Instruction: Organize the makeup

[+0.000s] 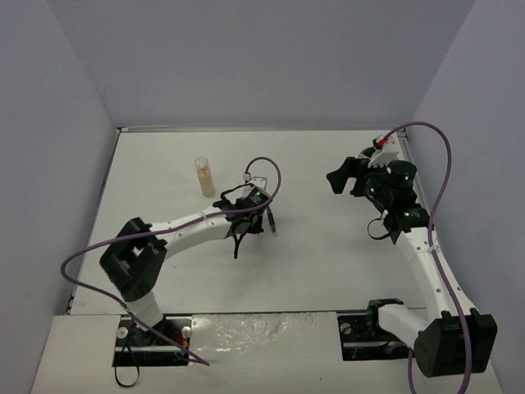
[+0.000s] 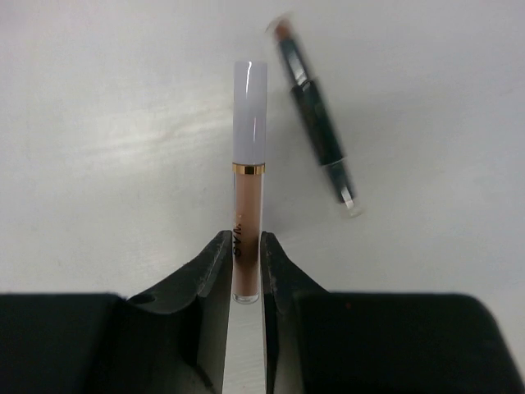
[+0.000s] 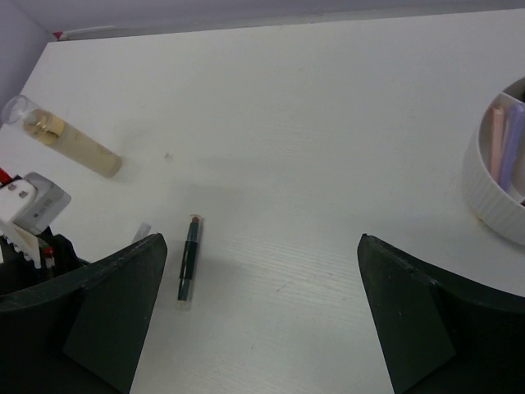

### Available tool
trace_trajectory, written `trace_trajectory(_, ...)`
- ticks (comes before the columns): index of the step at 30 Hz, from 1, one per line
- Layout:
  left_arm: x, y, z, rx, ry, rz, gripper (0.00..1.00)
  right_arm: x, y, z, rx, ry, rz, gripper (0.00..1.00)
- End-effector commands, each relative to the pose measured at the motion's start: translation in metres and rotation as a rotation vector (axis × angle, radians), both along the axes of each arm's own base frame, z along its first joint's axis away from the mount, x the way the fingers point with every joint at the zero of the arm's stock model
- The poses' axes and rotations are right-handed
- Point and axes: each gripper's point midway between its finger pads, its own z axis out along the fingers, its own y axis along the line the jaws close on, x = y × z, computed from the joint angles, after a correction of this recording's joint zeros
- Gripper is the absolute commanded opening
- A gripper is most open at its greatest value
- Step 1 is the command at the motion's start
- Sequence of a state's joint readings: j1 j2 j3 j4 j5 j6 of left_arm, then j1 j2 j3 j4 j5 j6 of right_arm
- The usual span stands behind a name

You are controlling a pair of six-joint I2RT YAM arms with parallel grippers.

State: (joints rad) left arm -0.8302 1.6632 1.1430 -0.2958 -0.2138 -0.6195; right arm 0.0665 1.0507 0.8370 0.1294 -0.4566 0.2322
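Left wrist view: the left gripper (image 2: pixel 246 243) has its jaws drawn in narrow. Both fingers (image 2: pixel 215 264) lie against the sides of the lilac-capped tube (image 2: pixel 248 176), closed on its clear bottom end. The tube is held above the worktop (image 2: pixel 98 123) with its long axis running straight away from the jaws. Its beige body comes first, then a gold ring, and the pale cap is at the far end. Just beyond and to the right lies the black stick (image 2: pixel 316 119), apart from the tube. It is tilted, its near tip leaning right and its far tip toward the cap.

In the top external view the left arm (image 1: pixel 189 226) reaches from its base at the near left corner low across to about the middle of the worktop, wrist bent down. Farther on, toward the far edge and left of centre, the clear bottle (image 1: pixel 204 177) of beige liquid stands upright.

The right arm (image 1: pixel 426 254) runs up along the right edge and folds back near the far right corner. The right gripper (image 3: pixel 261 246) is spread wide with nothing in it, above bare worktop. Beyond its right finger is the white bowl (image 3: pixel 484 193), with a pink stick (image 3: pixel 497 144) and a lilac stick (image 3: pixel 513 135) leaning in one compartment.
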Motion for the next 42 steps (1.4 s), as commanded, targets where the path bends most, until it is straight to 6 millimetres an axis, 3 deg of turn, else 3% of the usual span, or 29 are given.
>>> trace_trajectory(1,0.022,-0.032,0.127,-0.229,-0.396,-0.213,0.00,-0.011,0.042,0.059,0.135,-0.124,0.217,0.99)
trace_trajectory(3,0.019,-0.046,0.160,-0.314,-0.520,-0.303,0.00,-0.016,0.057,0.068,0.187,-0.122,0.272,0.98)
trace_trajectory(7,0.008,-0.064,0.198,-0.384,-0.648,-0.458,0.00,-0.020,0.087,0.075,0.219,-0.107,0.346,0.96)
trace_trajectory(14,-0.012,-0.083,0.240,-0.487,-0.759,-0.590,0.00,-0.022,0.118,0.084,0.231,-0.114,0.386,0.88)
trace_trajectory(18,-0.020,-0.089,0.245,-0.507,-0.771,-0.622,0.00,-0.019,0.122,0.084,0.256,-0.111,0.383,0.83)
trace_trajectory(24,-0.024,-0.092,0.246,-0.514,-0.769,-0.635,0.00,-0.019,0.125,0.079,0.268,-0.096,0.386,0.68)
trace_trajectory(29,-0.025,-0.098,0.243,-0.519,-0.759,-0.641,0.00,-0.021,0.124,0.081,0.269,-0.102,0.383,0.44)
trace_trajectory(32,-0.022,-0.100,0.240,-0.516,-0.747,-0.639,0.00,-0.023,0.122,0.082,0.258,-0.111,0.377,0.19)
trace_trajectory(35,-0.021,-0.102,0.236,-0.521,-0.726,-0.626,0.00,-0.023,0.120,0.082,0.240,-0.117,0.375,0.06)
trace_trajectory(37,-0.019,-0.102,0.235,-0.531,-0.714,-0.610,0.06,-0.022,0.120,0.080,0.229,-0.111,0.371,0.00)
trace_trajectory(42,-0.009,-0.095,0.226,-0.491,-0.662,-0.532,0.50,-0.014,0.107,0.078,0.166,-0.129,0.305,0.00)
